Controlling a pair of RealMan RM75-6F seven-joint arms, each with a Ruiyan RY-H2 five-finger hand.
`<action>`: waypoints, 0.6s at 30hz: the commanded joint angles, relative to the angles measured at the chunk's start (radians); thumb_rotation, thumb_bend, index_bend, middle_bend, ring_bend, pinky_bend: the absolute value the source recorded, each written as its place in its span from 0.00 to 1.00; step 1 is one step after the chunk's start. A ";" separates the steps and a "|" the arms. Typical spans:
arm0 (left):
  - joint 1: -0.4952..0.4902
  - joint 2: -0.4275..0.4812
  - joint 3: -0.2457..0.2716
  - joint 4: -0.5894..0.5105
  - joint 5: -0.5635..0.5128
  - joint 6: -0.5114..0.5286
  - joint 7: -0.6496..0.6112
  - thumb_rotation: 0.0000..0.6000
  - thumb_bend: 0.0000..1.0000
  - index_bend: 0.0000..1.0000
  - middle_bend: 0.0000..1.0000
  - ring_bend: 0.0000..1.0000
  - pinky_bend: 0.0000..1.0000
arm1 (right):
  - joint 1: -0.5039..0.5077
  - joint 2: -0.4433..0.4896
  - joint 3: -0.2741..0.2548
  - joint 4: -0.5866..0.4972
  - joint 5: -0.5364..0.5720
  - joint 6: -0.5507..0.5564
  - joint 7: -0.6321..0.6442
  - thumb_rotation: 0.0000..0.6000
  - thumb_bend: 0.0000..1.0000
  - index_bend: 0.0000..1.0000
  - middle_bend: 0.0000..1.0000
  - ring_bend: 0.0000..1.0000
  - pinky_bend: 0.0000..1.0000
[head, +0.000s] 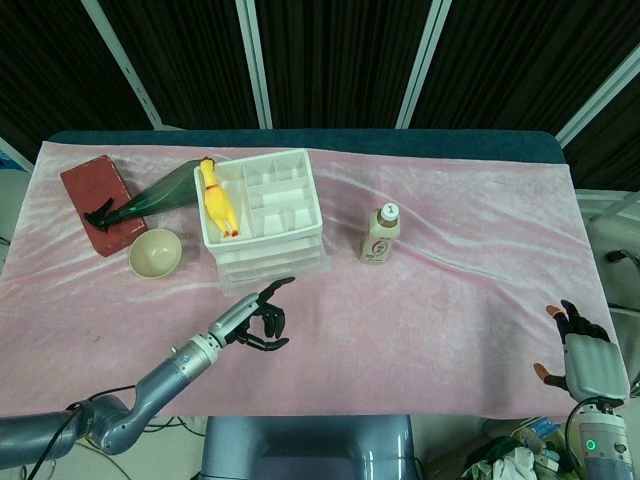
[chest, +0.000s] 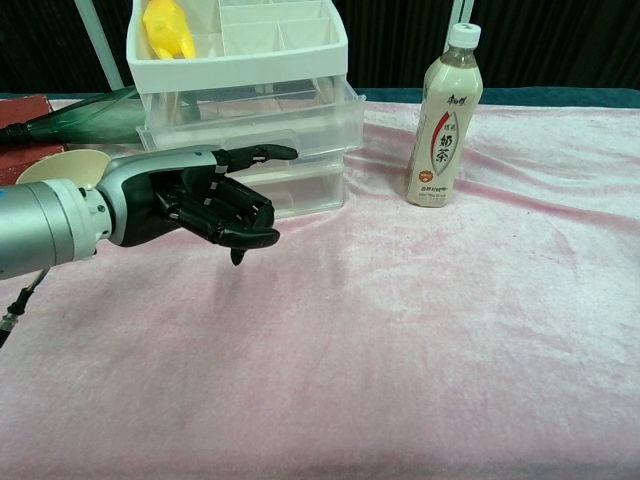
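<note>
lab | pink-clothed table (head: 450, 310) | black-curtained backdrop (head: 340, 60)

The chest view's top edge crops the drawer unit (chest: 240, 90) and yellow toy (chest: 165, 28).

Milk tea bottle (head: 380, 235) upright, cream bowl (head: 155, 252), green bottle (head: 158, 194) lying, red brick (head: 95, 200)
</note>
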 joint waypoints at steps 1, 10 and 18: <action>0.006 0.006 0.009 -0.012 0.015 0.011 0.003 1.00 0.30 0.00 0.65 0.60 0.58 | 0.000 0.000 0.000 0.000 0.000 0.000 -0.001 1.00 0.11 0.18 0.08 0.19 0.21; 0.009 0.016 0.037 -0.031 0.045 0.015 0.006 1.00 0.30 0.00 0.65 0.60 0.57 | 0.000 -0.001 0.000 -0.001 0.002 0.000 -0.001 1.00 0.11 0.18 0.08 0.19 0.21; 0.015 0.017 0.056 -0.042 0.062 0.027 0.012 1.00 0.30 0.00 0.65 0.60 0.57 | 0.000 -0.001 0.000 -0.002 0.005 0.000 -0.002 1.00 0.11 0.18 0.08 0.19 0.21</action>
